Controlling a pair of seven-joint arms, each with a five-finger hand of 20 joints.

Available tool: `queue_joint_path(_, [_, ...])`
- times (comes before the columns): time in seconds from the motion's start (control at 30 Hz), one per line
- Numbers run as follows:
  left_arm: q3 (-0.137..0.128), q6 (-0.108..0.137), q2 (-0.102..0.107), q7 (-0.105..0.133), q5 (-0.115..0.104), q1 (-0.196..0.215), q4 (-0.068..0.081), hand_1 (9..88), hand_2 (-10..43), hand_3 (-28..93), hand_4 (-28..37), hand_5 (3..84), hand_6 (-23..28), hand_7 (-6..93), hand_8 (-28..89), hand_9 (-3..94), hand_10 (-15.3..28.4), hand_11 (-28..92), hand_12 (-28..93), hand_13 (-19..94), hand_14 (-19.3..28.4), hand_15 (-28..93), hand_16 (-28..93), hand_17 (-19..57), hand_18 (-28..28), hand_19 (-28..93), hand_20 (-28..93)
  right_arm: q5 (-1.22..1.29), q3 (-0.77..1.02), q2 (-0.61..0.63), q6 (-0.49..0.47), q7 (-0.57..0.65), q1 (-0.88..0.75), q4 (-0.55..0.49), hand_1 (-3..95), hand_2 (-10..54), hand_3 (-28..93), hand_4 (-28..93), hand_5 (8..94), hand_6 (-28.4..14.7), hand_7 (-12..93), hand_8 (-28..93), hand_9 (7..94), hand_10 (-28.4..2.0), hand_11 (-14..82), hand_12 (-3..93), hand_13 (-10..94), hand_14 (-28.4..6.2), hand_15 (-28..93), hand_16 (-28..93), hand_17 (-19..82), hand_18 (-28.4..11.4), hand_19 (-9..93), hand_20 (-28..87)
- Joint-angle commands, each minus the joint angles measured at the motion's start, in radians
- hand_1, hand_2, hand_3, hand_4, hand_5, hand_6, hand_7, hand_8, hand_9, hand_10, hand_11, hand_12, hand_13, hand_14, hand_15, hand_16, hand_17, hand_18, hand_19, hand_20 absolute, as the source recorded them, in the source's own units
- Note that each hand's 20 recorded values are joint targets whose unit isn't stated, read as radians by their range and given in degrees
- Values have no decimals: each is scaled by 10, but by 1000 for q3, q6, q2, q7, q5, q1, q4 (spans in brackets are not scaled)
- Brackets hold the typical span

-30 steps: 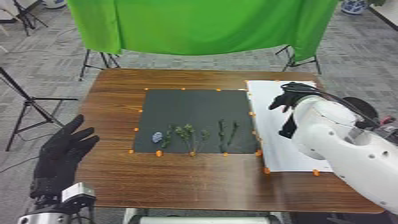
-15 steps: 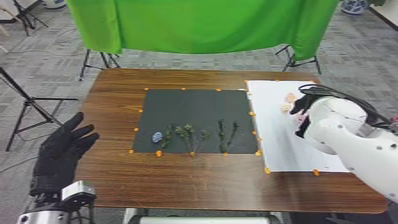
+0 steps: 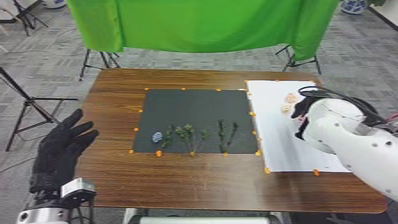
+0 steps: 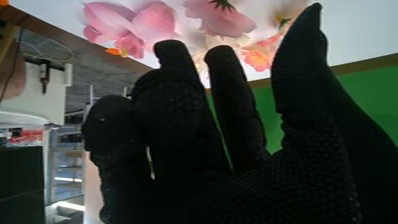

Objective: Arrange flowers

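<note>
In the head view my right hand (image 3: 303, 114) is low over the white sheet (image 3: 286, 150), partly behind its own white arm. Pale pink and peach blossoms (image 3: 290, 98) lie on the sheet close beside it. From the right wrist view, the same hand (image 4: 204, 150) has extended, slightly bent fingers holding nothing, with pink blossoms (image 4: 133, 24) and peach ones (image 4: 260, 54) beyond the fingertips. The dark mat (image 3: 195, 107) carries a blue flower head (image 3: 157, 137), green sprigs (image 3: 185, 132) and thin dark stems (image 3: 223, 136). My left hand (image 3: 60, 150), open, is at the table's left edge.
Orange markers (image 3: 159, 153) dot the borders of mat and sheet on the brown table (image 3: 178, 185). A green cloth (image 3: 204, 25) hangs behind the far edge, and a black tripod (image 3: 31, 105) stands to the left.
My right hand has moved right and toward the table's near side, uncovering the blossoms on the sheet. My left hand has stayed in place.
</note>
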Motion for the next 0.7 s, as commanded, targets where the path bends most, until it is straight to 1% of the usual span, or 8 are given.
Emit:
queue_joint_path(0.03, [7, -15, 4, 11, -11, -2, 5, 285, 73, 645, -237, 371, 88, 111, -83, 330, 184, 317, 120, 210, 238, 625, -122, -99, 194, 439, 154, 2, -14, -16, 2, 17, 28, 29, 397, -21, 725, -212, 548, -51, 175, -105, 662, -193, 191, 146, 773, -81, 778, 121, 553, -202, 932, 375])
queue_joint_path(0.07, [9, -16, 7, 15, -16, -7, 7, 286, 73, 644, -237, 371, 87, 111, -83, 330, 184, 317, 120, 209, 238, 626, -121, -99, 194, 439, 154, 6, -19, -17, 6, 18, 32, 32, 398, -22, 725, -212, 548, -49, 177, -106, 664, -192, 192, 146, 774, -81, 778, 121, 553, -202, 932, 376])
queue_joint_path(0.1, [4, -20, -1, 2, -7, -7, 6, 285, 73, 645, -236, 371, 87, 111, -82, 330, 184, 317, 120, 210, 238, 626, -121, -99, 193, 439, 154, 8, -21, -14, 13, 20, 26, 30, 399, -22, 724, -213, 550, -47, 178, -107, 666, -190, 193, 146, 774, -81, 778, 122, 554, -202, 932, 377])
queue_joint_path(0.17, [9, -17, 10, 19, -22, -5, 8, 285, 73, 645, -236, 371, 87, 112, -82, 331, 184, 317, 120, 210, 238, 626, -121, -99, 193, 438, 154, 5, -30, -21, 11, 16, 32, 40, 404, -22, 721, -214, 551, -42, 182, -109, 667, -190, 193, 146, 775, -81, 778, 122, 554, -201, 932, 378])
queue_joint_path(0.2, [8, -23, 1, 10, -17, -10, 10, 285, 73, 646, -236, 371, 87, 112, -82, 331, 183, 317, 120, 210, 238, 625, -121, -99, 193, 438, 154, 9, -31, -22, 13, 17, 31, 40, 406, -23, 720, -214, 551, -40, 184, -110, 668, -190, 193, 146, 776, -81, 778, 123, 554, -201, 932, 379])
queue_joint_path(0.3, [9, -38, 0, 19, -38, -12, 12, 286, 73, 645, -236, 371, 87, 112, -83, 330, 183, 317, 120, 210, 238, 626, -121, -99, 194, 438, 154, 14, -44, -35, 5, 13, 37, 51, 412, -24, 718, -214, 561, -32, 188, -112, 672, -187, 193, 146, 775, -81, 778, 124, 555, -202, 932, 379])
queue_joint_path(0.47, [18, -34, 12, 33, -46, -16, 14, 287, 74, 644, -235, 371, 88, 113, -83, 330, 183, 318, 120, 210, 239, 626, -122, -100, 194, 439, 154, 8, -67, -48, 8, 14, 35, 57, 418, -27, 716, -214, 571, -23, 194, -117, 685, -180, 196, 147, 778, -80, 778, 125, 556, -202, 932, 380])
queue_joint_path(0.7, [13, -44, -13, 2, -20, -26, 16, 287, 74, 644, -234, 371, 88, 113, -84, 330, 184, 319, 119, 212, 239, 627, -121, -100, 194, 440, 154, -13, -101, -50, 26, 24, 46, 74, 456, -40, 709, -224, 598, -18, 205, -102, 708, -170, 202, 149, 783, -76, 774, 126, 559, -201, 932, 378])
